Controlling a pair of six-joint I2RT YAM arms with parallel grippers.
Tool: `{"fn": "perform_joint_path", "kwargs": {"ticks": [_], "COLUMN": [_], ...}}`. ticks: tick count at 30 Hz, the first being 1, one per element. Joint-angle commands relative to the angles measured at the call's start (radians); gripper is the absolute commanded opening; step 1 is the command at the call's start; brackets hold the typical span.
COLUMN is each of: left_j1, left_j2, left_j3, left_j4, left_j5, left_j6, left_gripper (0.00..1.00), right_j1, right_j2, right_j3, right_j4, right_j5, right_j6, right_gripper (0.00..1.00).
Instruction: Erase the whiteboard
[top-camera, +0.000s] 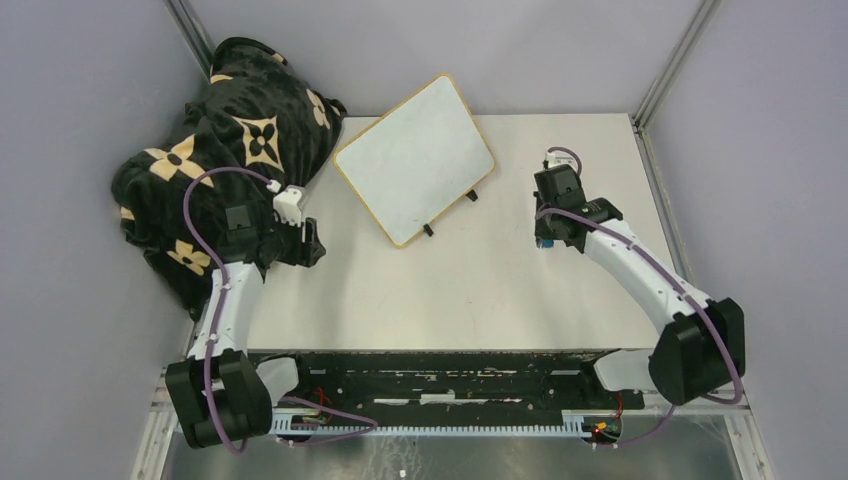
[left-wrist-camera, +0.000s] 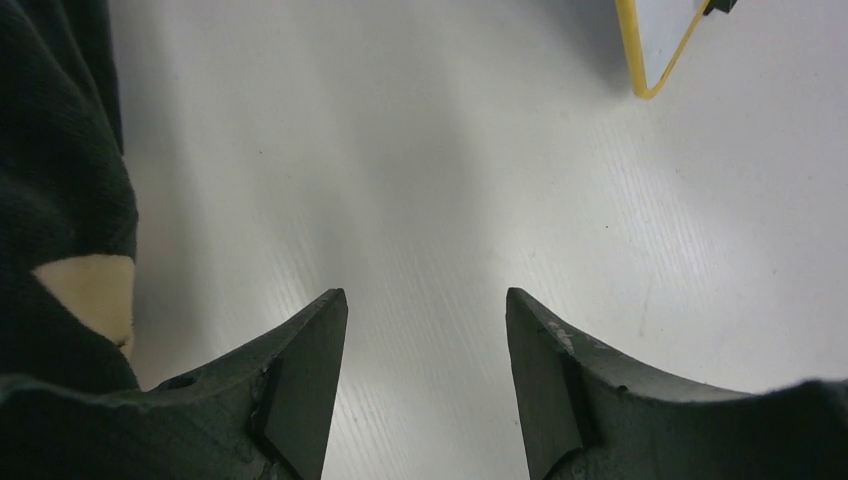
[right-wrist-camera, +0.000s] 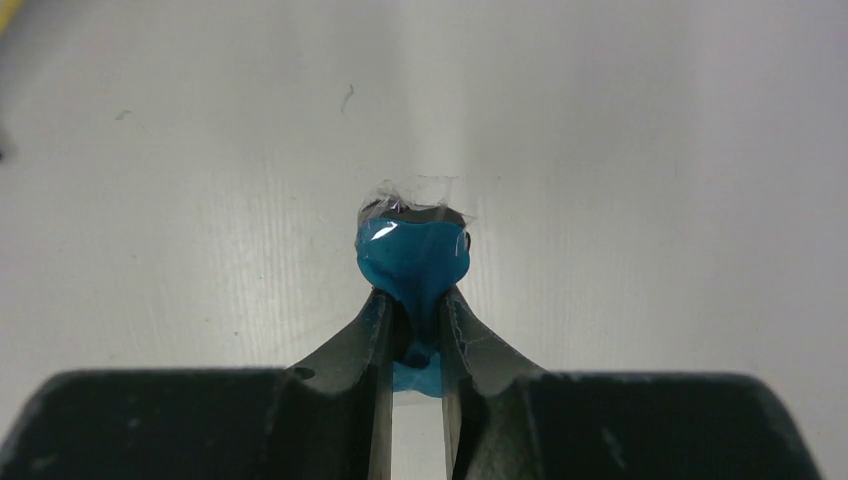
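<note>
The whiteboard (top-camera: 415, 158), white with a tan wooden frame and two small black feet, lies tilted at the back middle of the table, with no marks showing. Its corner shows in the left wrist view (left-wrist-camera: 660, 45). My right gripper (top-camera: 546, 240) is to the right of the board, shut on a small blue eraser (right-wrist-camera: 413, 258) with a dark underside and clear wrap, held low over the table. My left gripper (top-camera: 312, 243) is open and empty, to the left of the board, beside the blanket; its fingers (left-wrist-camera: 310, 360) hang over bare table.
A black blanket with tan flower patterns (top-camera: 215, 160) is heaped at the back left and shows at the left edge of the left wrist view (left-wrist-camera: 60, 200). Grey walls and metal posts close in the white table (top-camera: 480, 290).
</note>
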Motion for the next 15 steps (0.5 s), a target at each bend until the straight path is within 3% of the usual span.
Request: {"fn": "perform_joint_path", "kwargs": {"ticks": [1,4,8,15], "left_j1": [-0.002,-0.003,-0.003,-0.003], "left_j2": [-0.021,-0.018,0.018,0.136], "left_j3": [-0.047,-0.078,-0.099,-0.098], "left_j4": [0.053,0.088,0.145,0.190], "left_j5": [0.010,0.015,0.015,0.050], "left_j6": [0.079,0.066,0.057,0.033], "left_gripper": [0.65,0.66,0.66,0.66], "right_j1": [-0.068,-0.085,-0.096,-0.100], "right_j2": [0.089,0.115,0.146,0.179], "right_j3": [-0.032,-0.044,-0.029,-0.036], "right_j4": [0.011,0.023,0.010,-0.004], "right_j5": [-0.087,-0.097,-0.082,-0.082], "right_j6": [0.029,0.034,0.017,0.026], "right_gripper": [0.15,0.20,0.43,0.52]}}
